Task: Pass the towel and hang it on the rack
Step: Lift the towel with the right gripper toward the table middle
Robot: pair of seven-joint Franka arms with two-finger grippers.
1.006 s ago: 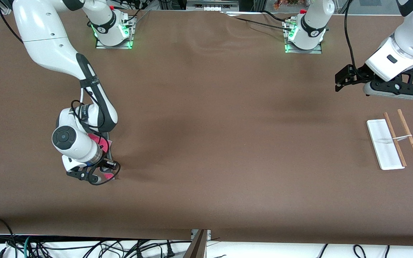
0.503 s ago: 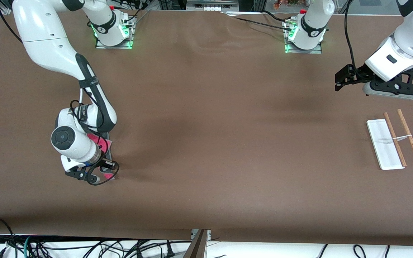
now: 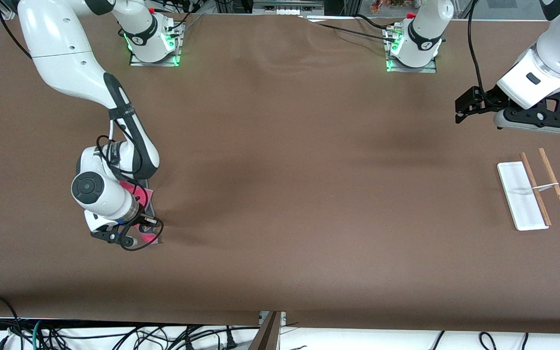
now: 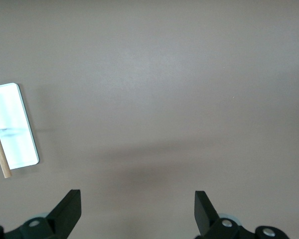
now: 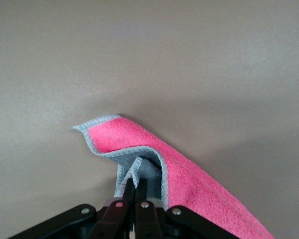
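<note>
right gripper pinches the towel, left arm waits near the rack

the right gripper (image 3: 136, 236) is down at the table (image 3: 280, 194) toward the right arm's end, and its two fingers (image 5: 134, 199) are pressed together on a fold of the towel (image 5: 189, 179). in the right wrist view the grey edging and a strip of grey reverse side are drawn up between the fingertips, while the pink fluffy face spreads away from them and one corner curls over on the brown surface. in the front view only small patches of pink (image 3: 141, 194) show beside the wrist, the arm covering most of the cloth.

the left gripper (image 3: 462, 109) hangs in the air over bare table toward the left arm's end, its fingers (image 4: 67, 211) spread wide apart with nothing between them; that arm waits.

the rack (image 3: 523, 197) stands on the table, nearer to the front camera than the spot under the left gripper. its white base lies flat, with two light-brown rods (image 3: 554, 184) side by side, joined by a small metal crosspiece. the rack and the towel are well apart.
</note>
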